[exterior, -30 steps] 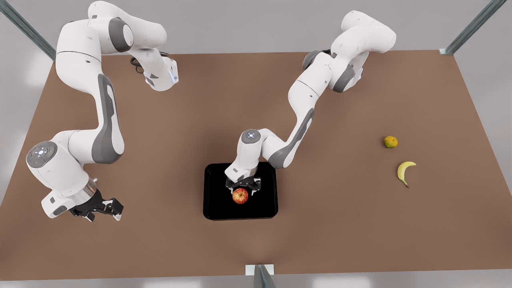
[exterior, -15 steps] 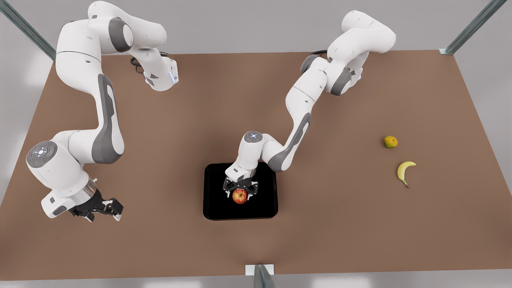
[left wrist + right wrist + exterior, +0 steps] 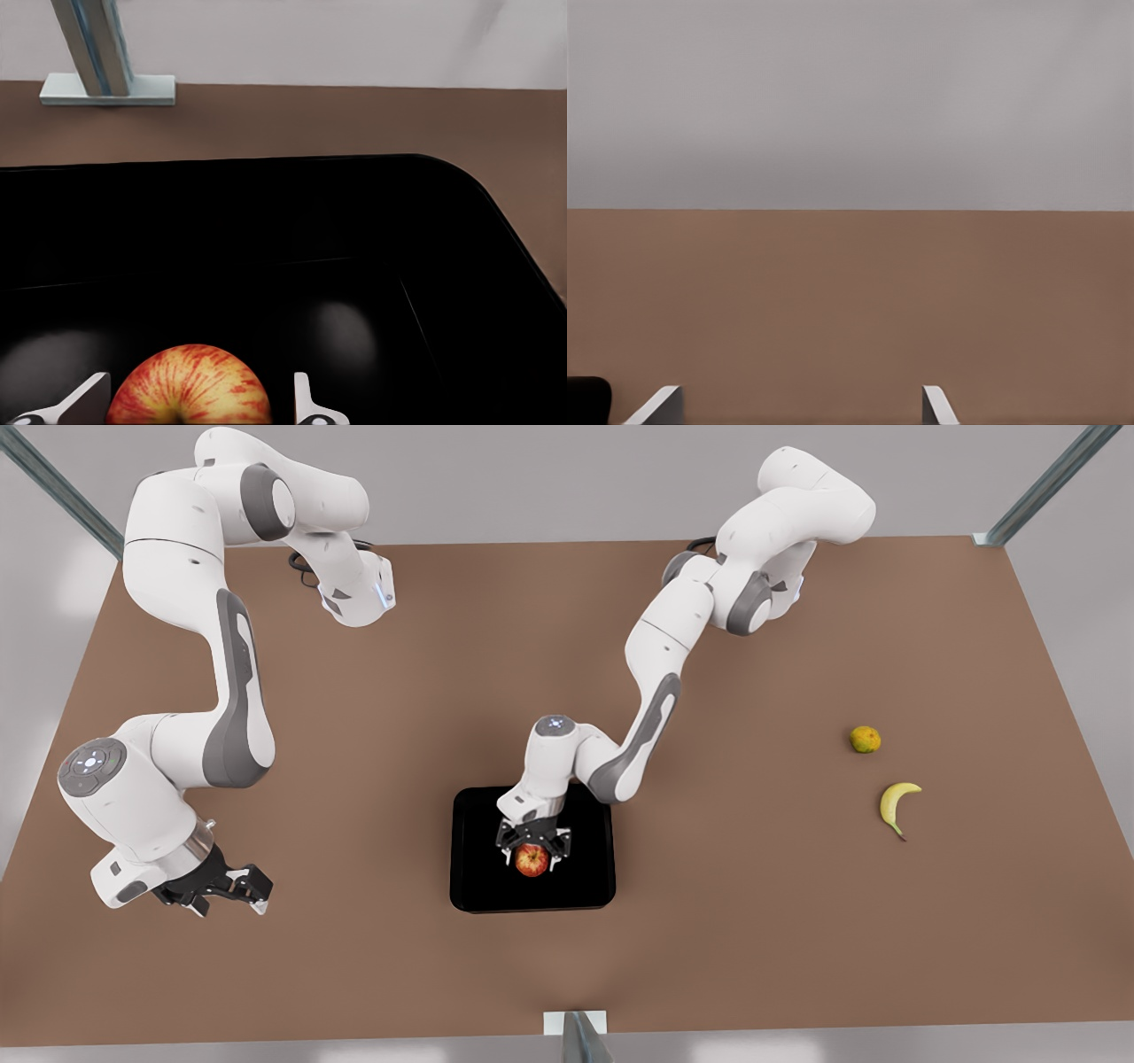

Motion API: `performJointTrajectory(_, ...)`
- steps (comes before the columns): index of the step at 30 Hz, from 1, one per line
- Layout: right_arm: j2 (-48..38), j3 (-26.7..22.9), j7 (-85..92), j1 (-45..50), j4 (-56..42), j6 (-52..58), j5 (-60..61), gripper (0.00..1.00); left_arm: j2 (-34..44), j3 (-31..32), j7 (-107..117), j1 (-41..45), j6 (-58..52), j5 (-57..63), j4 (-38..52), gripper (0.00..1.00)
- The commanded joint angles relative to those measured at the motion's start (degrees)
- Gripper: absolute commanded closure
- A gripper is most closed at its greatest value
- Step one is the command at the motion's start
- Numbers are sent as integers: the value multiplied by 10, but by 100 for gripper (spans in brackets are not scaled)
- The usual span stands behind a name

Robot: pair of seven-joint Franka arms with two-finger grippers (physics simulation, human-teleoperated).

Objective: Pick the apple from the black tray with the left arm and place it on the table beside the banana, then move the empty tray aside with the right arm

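While the right gripper [image 3: 232, 892] waits spread open at the front view's left, the left gripper [image 3: 532, 849] straddles the apple [image 3: 532, 860] in the black tray [image 3: 589, 886], away from the banana [image 3: 897, 803]. Left wrist view: red, yellow-streaked apple [image 3: 188, 390] between fingers [image 3: 303, 400], unpinched. Right wrist view: parted fingers [image 3: 936, 406] over the table [image 3: 850, 301].
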State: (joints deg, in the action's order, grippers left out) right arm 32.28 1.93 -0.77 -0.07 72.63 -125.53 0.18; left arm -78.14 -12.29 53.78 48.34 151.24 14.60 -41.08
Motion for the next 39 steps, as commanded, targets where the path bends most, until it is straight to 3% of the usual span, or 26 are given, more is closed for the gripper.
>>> performJointTrajectory(1, -1, 0, 2, 1, 0, 0, 1, 0, 1, 0, 35, 1, 2, 1, 0, 9)
performJointTrajectory(3, -1, 0, 2, 0, 0, 0, 1, 0, 1, 0, 40, 2, 2, 1, 0, 17)
performJointTrajectory(7, 0, 0, 2, 0, 0, 0, 1, 0, 5, 0, 34, 0, -5, 0, -1, 17)
performJointTrajectory(12, 0, 0, 2, 0, 0, 0, 1, 0, 39, 17, -10, 1, -103, -12, -5, 17)
performJointTrajectory(21, 0, 0, 2, 0, 0, 0, 1, 0, 7, 6, -3, 2, -60, -5, -1, 16)
performJointTrajectory(23, 0, 0, 2, 0, 0, 0, 1, 0, 6, 6, -5, 2, -60, -5, -1, 34)
performJointTrajectory(24, 0, 0, 2, 0, 0, 0, 1, 0, 12, 6, -10, 1, -69, -5, -3, 34)
performJointTrajectory(28, 0, 0, 2, 0, 0, 0, 1, 0, 99, 45, -159, 23, -320, -10, -8, 31)
performJointTrajectory(31, -1, 0, 2, 0, 0, 0, 1, 0, 171, 50, -210, 29, -416, -19, -33, 30)
performJointTrajectory(32, -3, 0, -1, 2, 0, 11, 3, 0, 193, 50, -212, 29, -419, -28, -53, 30)
performJointTrajectory(33, -13, 32, -5, 4, 0, 88, -1, 0, 242, 50, -217, 28, -414, -34, -111, 30)
performJointTrajectory(34, -32, 40, -22, 21, -1, 138, -4, 0, 327, 49, -250, 26, -373, -45, -231, 31)
performJointTrajectory(35, -38, 37, -103, 67, -3, 189, -12, 0, 451, 44, -257, 22, -259, -40, -430, 31)
performJointTrajectory(37, -45, 39, -237, 153, -8, 264, -21, 0, 548, 39, -361, -20, -217, -40, -571, 30)
performJointTrajectory(39, -45, 39, -275, 189, -11, 275, -20, 0, 634, 38, -449, -82, -94, -40, -740, 30)
